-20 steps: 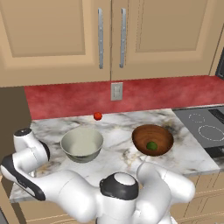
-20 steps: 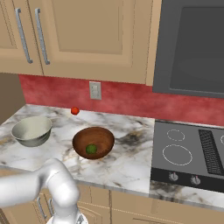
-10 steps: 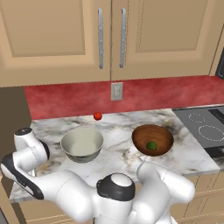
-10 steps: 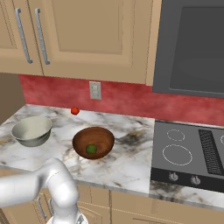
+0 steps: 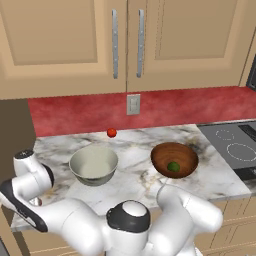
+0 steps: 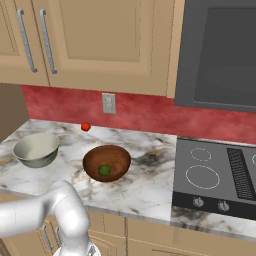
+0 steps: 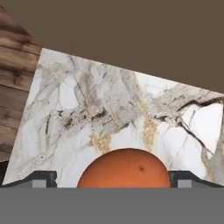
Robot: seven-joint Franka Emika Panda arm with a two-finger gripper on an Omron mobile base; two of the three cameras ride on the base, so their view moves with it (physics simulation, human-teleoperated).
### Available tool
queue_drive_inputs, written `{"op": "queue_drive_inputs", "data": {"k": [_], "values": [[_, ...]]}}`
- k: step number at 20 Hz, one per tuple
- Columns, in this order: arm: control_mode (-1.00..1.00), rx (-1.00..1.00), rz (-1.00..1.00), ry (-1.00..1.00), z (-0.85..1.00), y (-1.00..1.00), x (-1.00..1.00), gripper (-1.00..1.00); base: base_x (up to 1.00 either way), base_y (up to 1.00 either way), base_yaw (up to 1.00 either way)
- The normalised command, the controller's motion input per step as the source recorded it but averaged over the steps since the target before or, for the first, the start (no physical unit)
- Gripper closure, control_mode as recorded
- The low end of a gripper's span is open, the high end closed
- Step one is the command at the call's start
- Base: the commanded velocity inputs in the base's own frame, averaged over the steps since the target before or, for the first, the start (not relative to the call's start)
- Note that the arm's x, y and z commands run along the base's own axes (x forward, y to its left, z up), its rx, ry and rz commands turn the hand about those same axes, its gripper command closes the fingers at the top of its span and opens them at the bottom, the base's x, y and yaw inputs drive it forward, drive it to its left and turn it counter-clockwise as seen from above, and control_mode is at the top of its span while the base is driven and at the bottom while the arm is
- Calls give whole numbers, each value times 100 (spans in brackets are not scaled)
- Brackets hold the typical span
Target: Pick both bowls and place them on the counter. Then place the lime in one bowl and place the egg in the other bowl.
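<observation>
Both bowls already stand on the bench [image 5: 135, 175], so that half of your job looks finished. Take the wooden bowl [image 5: 174, 159] as your landmark: it sits near the bench's right end, just left of the cooktop [image 6: 215, 175], and the lime [image 5: 173, 166] lies inside it. That step looks done as well. The grey-green bowl [image 5: 93, 164] stands well to the left of the wooden bowl, apart from it, and you can see it is empty. A small red ball [image 5: 111, 132] rests on the bench behind and to the left of the wooden bowl, close to the red backsplash; it is not part of your task, so leave it be.

What is left is the egg [image 7: 124, 168]. In the hand view it sits on the marbled bench right at the bottom edge, between the two fingers [image 7: 43, 178], whose tips stand on either side of it, spread wide and released, holding nothing. I cannot tell whether they touch it. The arm reaches down at the bench's left end, far left of the wooden bowl, past the grey-green one.

By my reckoning you are about to grasp the egg; after that, only carrying it to the empty grey-green bowl remains.
</observation>
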Motion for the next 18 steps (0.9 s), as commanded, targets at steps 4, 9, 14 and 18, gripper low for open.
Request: {"op": "queue_drive_inputs", "data": {"k": [4, 9, 14, 18], "values": [[-100, 0, 2, 0, -18, 9, 0, 100, 0, 0, 0], [-100, 0, 0, 0, -3, 0, 0, 100, 0, 0, 0], [-100, 3, 0, -2, 23, -48, -12, 100, 0, 0, 0], [-100, 1, 0, -6, 28, -49, -16, 100, 0, 0, 0]]}}
